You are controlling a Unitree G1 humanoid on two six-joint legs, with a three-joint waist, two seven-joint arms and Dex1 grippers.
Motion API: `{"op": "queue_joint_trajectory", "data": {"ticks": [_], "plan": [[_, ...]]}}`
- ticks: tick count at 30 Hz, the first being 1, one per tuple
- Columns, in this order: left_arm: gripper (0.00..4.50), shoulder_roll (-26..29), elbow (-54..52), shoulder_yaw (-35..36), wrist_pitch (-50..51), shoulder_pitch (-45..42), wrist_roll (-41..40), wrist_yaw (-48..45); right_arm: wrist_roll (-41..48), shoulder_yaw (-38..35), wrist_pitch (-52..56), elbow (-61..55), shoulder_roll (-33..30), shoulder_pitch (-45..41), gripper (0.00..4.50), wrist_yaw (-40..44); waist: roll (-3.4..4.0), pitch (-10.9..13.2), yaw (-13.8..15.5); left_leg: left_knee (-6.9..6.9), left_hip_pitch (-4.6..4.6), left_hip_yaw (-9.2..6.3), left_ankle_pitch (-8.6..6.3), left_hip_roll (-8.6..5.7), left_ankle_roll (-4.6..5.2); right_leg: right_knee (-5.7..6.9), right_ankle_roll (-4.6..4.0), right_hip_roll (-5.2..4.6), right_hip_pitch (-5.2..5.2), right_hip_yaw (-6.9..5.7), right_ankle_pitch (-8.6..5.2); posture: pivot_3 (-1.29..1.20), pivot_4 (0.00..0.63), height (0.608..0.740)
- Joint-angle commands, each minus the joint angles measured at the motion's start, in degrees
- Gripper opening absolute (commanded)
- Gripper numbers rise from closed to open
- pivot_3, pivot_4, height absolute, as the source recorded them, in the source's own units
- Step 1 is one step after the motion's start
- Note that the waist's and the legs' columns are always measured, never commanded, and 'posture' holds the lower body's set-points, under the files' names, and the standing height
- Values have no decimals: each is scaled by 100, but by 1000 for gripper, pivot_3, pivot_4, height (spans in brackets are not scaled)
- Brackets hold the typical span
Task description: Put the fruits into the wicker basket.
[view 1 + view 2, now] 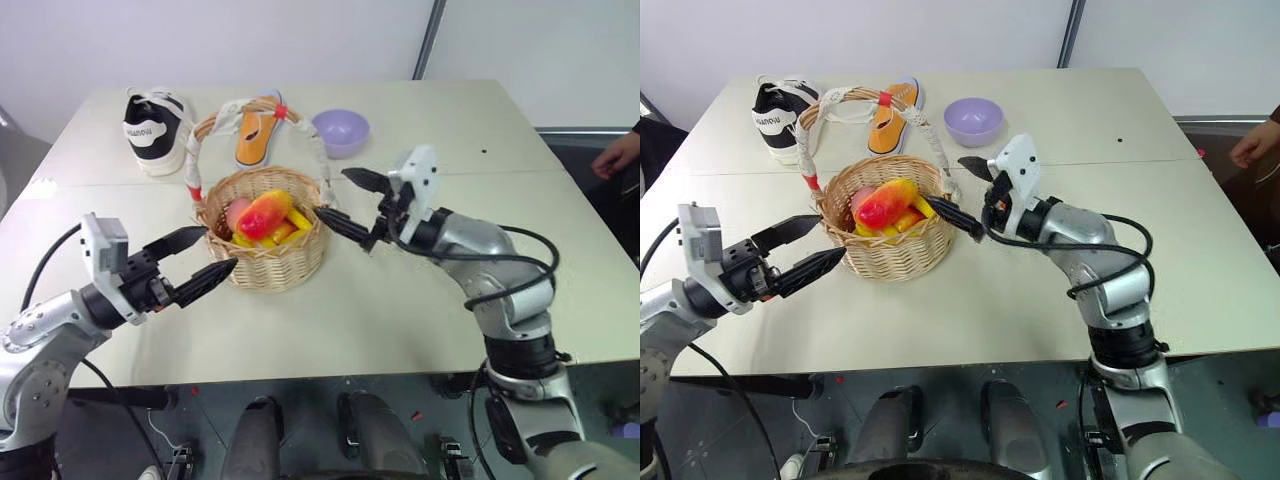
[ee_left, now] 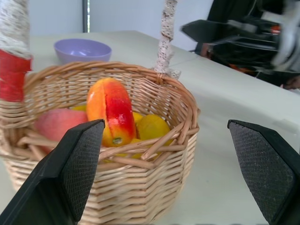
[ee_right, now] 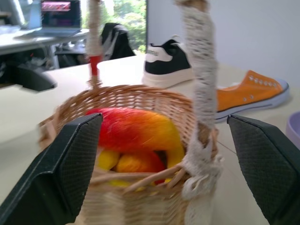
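Head views: wicker basket (image 1: 268, 245) stands mid-table, between the two grippers. Mango (image 1: 265, 213) lies on top inside it, long axis slanting up toward the far right rim; peach (image 1: 237, 213) sits beside it on the left gripper's side, with yellow pieces beneath. Right gripper (image 1: 348, 201) is just beside the basket's right rim, jaws wide, nothing held; left gripper (image 1: 201, 257) is near the front-left wall, jaws wide, empty. Both fruits look already in, but I judge the task not yet done; the coming move is likely the right gripper closing on the basket's handle. Open table lies right of and in front of the basket; the lavender bowl (image 1: 341, 131), orange shoe (image 1: 258, 132) and black sneaker (image 1: 153, 130) stand behind it. Left wrist view: mango (image 2: 110, 111) upright-tilted, peach (image 2: 58, 123) left of it, below the rim. Right wrist view: cloth-wrapped handle (image 3: 202, 89) stands between the fingers, ready to be grasped.
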Motion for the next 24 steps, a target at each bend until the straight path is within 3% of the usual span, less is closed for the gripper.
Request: {"op": "queue_joint_trajectory", "data": {"ticks": [1, 4, 9, 13, 17, 24], "plan": [[4500, -12, 14, -64, -148, -185, 14, -51, -276, 117, -513, 826, 487, -435, 3909, -316, 0, 0, -29, 0, -2, 1, 0, -1, 0, -2, 2, -1, 0, 0, 0, 0, 150, 736], [4500, -47, -15, -105, -160, -217, 6, -32, -297, 40, -669, 1135, 725, -476, 2610, -394, 0, 0, -46, 0, -6, 2, 0, -1, 0, -4, 8, -2, -1, 1, 0, 0, 150, 736], [4500, -63, -97, -89, -171, -139, -9, -4, -181, -70, -709, 1053, 817, -432, 11, -411, 0, 0, -41, -3, -13, 1, -1, -4, 1, -4, 36, -8, -5, 0, 2, 0, 150, 736], [4500, -104, -140, -150, -178, -138, 11, 51, -208, -334, -845, 730, 614, -341, 11, -515, 1, 1, -45, -3, -12, 0, -1, -4, 1, -1, 20, -7, -6, 0, -6, 0, 150, 736], [4500, -103, -125, -216, -182, -200, 12, 40, -265, -1208, -972, 688, -120, -291, 11, -793, 1, 1, 16, 0, -14, 1, -1, -8, 1, -3, 18, -12, -5, 0, -8, 0, 150, 736], [4500, -147, 88, -481, -190, -516, 96, -83, -846, -2218, -1478, 1709, -1268, -253, 11, -1545, 2, 1, 104, -2, -15, 10, -1, -12, 1, -17, 16, -13, -3, 8, -9, 0, 150, 736]]}}
